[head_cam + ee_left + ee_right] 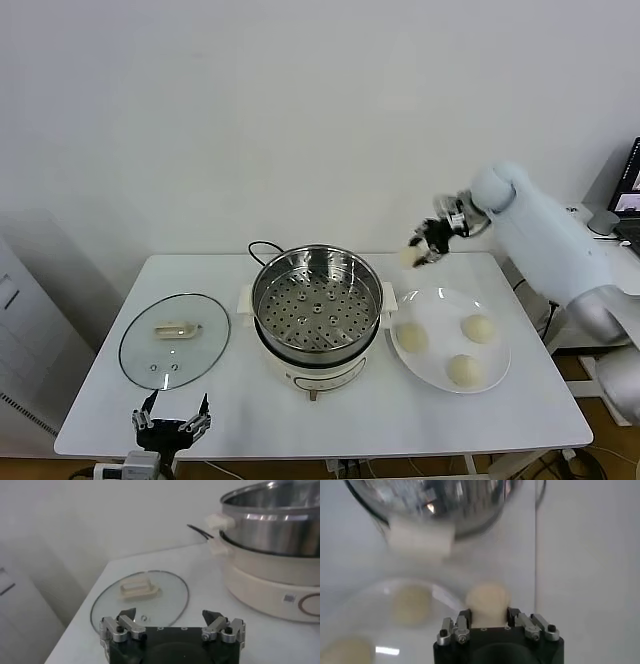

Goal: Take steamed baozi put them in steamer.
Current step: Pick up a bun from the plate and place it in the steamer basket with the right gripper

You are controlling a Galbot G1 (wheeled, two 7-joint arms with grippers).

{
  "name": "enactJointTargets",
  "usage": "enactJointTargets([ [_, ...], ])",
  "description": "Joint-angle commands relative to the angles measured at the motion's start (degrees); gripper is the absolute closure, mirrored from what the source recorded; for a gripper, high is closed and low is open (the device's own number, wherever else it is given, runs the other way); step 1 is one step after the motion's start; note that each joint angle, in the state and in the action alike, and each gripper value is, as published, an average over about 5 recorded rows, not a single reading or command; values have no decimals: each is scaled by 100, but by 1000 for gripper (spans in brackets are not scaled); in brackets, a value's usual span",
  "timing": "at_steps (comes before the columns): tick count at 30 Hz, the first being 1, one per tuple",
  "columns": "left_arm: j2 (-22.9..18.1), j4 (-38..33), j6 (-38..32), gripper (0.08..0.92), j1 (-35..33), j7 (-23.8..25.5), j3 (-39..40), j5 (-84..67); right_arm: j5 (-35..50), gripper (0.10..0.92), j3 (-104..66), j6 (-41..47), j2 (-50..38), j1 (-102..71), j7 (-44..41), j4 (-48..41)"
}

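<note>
The steamer [316, 251] is a shiny perforated steel basket on a white pot base, standing mid-table with nothing inside. Three cream-white baozi [411, 337] [480, 328] [463, 369] lie on the white plate [432, 300] to its right. My right gripper [425, 247] hangs in the air above the plate's far edge, right of the steamer, shut on another baozi [409, 257]. In the right wrist view that bun [487, 600] sits between the right gripper's [487, 616] jaws, above the plate's edge. My left gripper [172, 408] rests open at the table's front left edge.
A round glass lid [175, 340] with a pale handle lies flat left of the steamer, just beyond the left gripper [169, 616]. A black power cord [262, 247] runs behind the pot. A laptop [630, 185] stands on a side surface at far right.
</note>
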State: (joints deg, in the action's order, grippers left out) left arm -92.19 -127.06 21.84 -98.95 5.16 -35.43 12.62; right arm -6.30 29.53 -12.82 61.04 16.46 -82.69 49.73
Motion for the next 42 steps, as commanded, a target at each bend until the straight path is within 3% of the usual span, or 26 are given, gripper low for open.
enactJointTargets([
  [1,-7,-78,-31,177,-42,-73,171,54,1042,571,1443,-2039,836,1277,-830,-144],
  [6,0,-28,-37,177,-44,-110,163,34,758,569,1544,-3073,1285,1137,-830,-313],
  [11,-1,12,-34,177,-29,-113,152,26,-83,569,1339,-3676,1670,761,-785,-344],
  [18,-38,32,-33,177,-26,-114,150,23,-1533,575,685,-3718,2172,223,-33,-584],
  [42,-67,62,-39,177,-33,-111,145,-2,-3117,575,307,-3718,2411,-400,1077,-677],
])
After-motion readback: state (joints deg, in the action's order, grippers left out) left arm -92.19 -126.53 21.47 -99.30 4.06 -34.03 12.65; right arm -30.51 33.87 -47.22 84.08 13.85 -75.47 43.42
